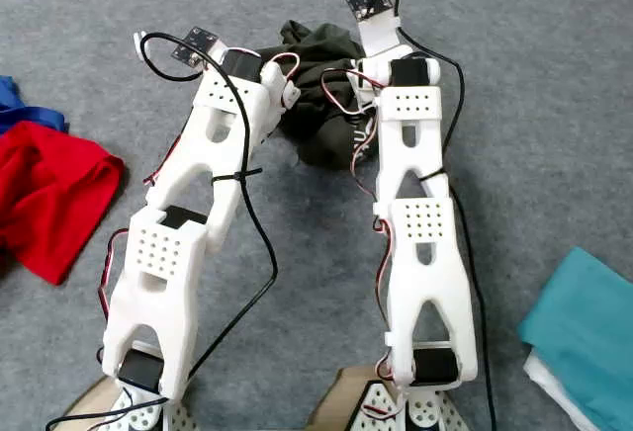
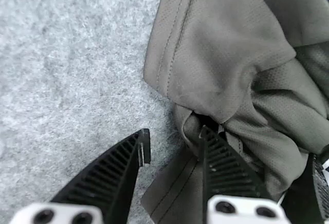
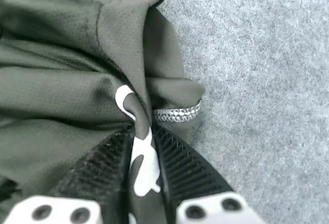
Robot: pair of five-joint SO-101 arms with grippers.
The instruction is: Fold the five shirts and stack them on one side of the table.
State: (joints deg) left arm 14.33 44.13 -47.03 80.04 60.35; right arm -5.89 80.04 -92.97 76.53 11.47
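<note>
At 12 o'clock on the table (image 1: 534,105) you have the dark olive shirt (image 1: 321,115), bunched up. Your right gripper (image 3: 140,134) is clamped on a fold of it; your left gripper (image 2: 174,143) has its fingers apart, one against the cloth. A red shirt (image 1: 54,199) lies at 9 o'clock, a teal shirt (image 1: 584,322) at 4 o'clock

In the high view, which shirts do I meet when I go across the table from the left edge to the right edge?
red shirt → dark olive shirt → teal shirt
</note>
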